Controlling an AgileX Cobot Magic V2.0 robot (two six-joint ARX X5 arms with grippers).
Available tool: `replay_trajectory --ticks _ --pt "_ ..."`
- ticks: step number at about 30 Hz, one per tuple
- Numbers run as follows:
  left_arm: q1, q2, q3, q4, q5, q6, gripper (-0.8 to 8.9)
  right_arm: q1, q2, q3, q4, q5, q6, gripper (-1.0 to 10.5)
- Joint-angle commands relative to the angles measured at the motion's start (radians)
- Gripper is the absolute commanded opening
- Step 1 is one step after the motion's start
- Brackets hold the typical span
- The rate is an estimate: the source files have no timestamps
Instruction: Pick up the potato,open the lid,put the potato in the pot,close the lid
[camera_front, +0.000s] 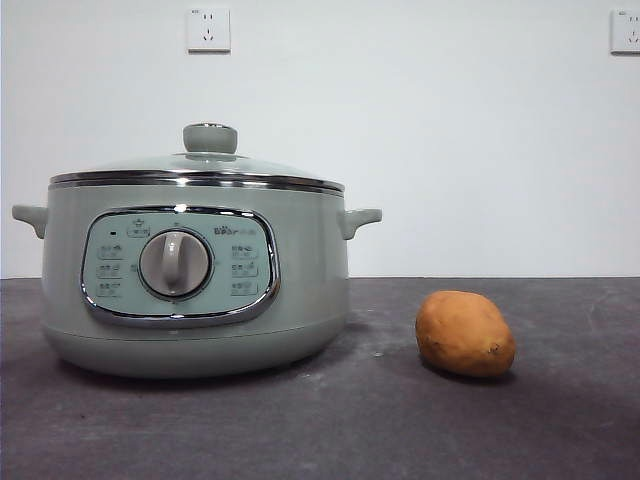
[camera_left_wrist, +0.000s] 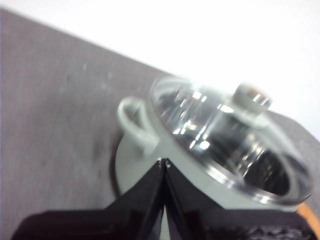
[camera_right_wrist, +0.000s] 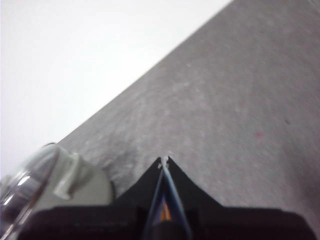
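Resting lid (camera_front: 200, 168) on pot (camera_front: 195, 280), potato (camera_front: 465, 333) beside, left pincer (camera_left_wrist: 164, 162) and right pincer (camera_right_wrist: 164, 161) pressed together

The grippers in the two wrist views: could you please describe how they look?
The left gripper has two matte black jaws that taper from a wide black base to a narrow wedge tip. The right gripper has the same black wedge shape, with an orange glint low in the seam between its jaws. No cables or markings show.
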Motion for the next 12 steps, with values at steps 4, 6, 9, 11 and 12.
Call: replay_trajectory --ticks 4,6,9,11,12 --pt "0.002 0.134 0.168 -0.032 -0.003 0.124 -0.07 0.002 0.156 0.177 -0.029 -0.006 -0.131 -0.1" --pt "0.002 0.205 0.239 -0.052 -0.001 0.153 -0.07 0.002 0.228 0.253 -0.05 -0.007 -0.175 -0.1" --pt "0.002 0.313 0.344 -0.086 0.001 0.196 -0.07 0.002 0.33 0.36 -0.081 -0.033 -0.245 -0.1" --pt "0.002 0.388 0.414 -0.1 0.007 0.224 -0.06 0.002 0.4 0.428 -0.095 -0.081 -0.272 -0.1" --pt "0.002 0.418 0.441 -0.106 0.019 0.232 -0.06 0.002 0.428 0.455 -0.104 -0.1 -0.279 -0.1"
